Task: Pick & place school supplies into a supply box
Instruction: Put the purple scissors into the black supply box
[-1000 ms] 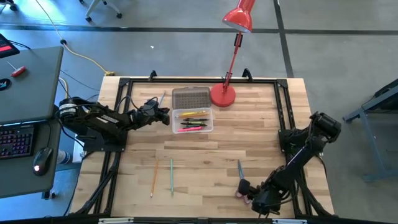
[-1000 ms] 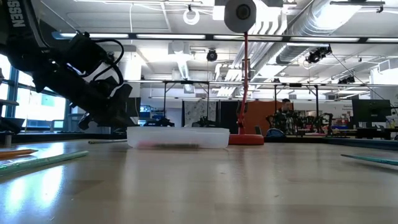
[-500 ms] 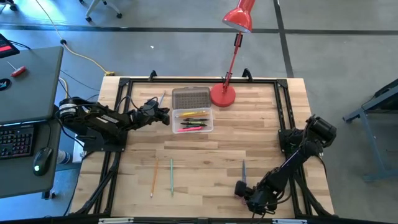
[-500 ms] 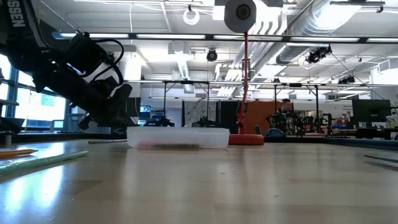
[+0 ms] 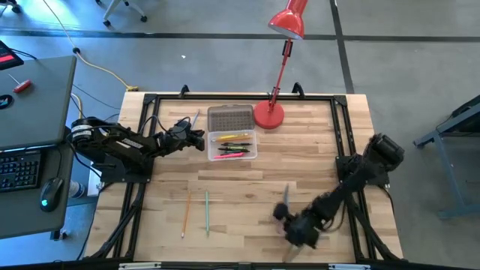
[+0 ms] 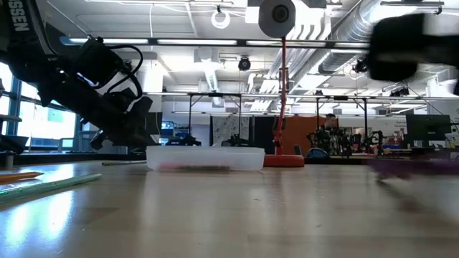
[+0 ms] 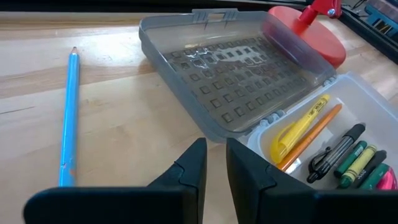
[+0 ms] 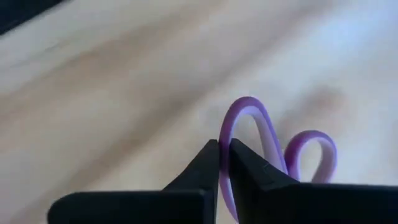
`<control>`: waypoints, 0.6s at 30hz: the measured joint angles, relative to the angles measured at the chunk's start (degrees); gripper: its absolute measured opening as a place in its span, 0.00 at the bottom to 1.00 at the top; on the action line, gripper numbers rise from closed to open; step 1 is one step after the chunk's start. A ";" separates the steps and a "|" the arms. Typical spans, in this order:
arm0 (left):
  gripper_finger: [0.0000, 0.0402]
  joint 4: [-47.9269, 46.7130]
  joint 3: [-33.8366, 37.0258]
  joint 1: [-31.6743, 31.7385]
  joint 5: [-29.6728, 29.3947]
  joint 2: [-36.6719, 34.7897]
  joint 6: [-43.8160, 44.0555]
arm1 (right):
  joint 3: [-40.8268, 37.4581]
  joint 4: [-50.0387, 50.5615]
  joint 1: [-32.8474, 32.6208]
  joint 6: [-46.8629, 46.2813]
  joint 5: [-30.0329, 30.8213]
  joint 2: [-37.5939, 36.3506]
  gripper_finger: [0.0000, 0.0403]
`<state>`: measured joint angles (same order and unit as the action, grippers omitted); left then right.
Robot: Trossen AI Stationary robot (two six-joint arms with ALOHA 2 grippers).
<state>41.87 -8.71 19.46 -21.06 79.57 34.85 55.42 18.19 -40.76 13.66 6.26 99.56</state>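
Right gripper (image 8: 224, 155) is sitting over the near part of the light wooden table (image 5: 315, 150), right of centre, fingers pinched onto one loop of the small purple-handled scissors (image 8: 273, 149). In the right wrist view the purple loop is passing between the two dark fingertips, second loop just beside it; the jaws are clenched on the handle. From above, the grey blades (image 5: 286, 193) are sticking out from the gripper toward the far side of the table. Low view is too blurred to tell whether the scissors are touching the table.

Left gripper (image 7: 212, 163) is parked at the left of the small clear plastic rectangular box (image 5: 232, 145), fingers nearly together and gripping nothing. The box is sitting at the far centre of the table, its grey ribbed lid (image 7: 236, 81) lying open flat on the far side, next to the red lamp's round base (image 5: 268, 115). Inside the box: yellow, orange, dark and green pens (image 7: 329, 146).

Blue pencil (image 7: 68, 115) is lying on the table left of the lid. Orange pencil (image 5: 185, 214) and green pencil (image 5: 207, 213) are lying near the front left, just beside each other, well apart from the box.
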 joint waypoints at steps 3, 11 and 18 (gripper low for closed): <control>0.23 0.23 -0.02 0.01 0.00 0.00 0.00 | 1.50 -0.13 4.27 0.03 4.97 -3.18 0.01; 0.23 0.00 0.00 0.00 0.02 0.00 -0.02 | 6.45 -12.63 22.89 2.71 13.38 -6.16 0.01; 0.23 0.15 -0.01 0.02 0.02 0.00 0.00 | 9.32 -23.57 35.24 6.60 5.10 -1.73 0.01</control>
<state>42.01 -8.72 19.49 -21.04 79.57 34.85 64.74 -5.38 -5.52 20.25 11.36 97.84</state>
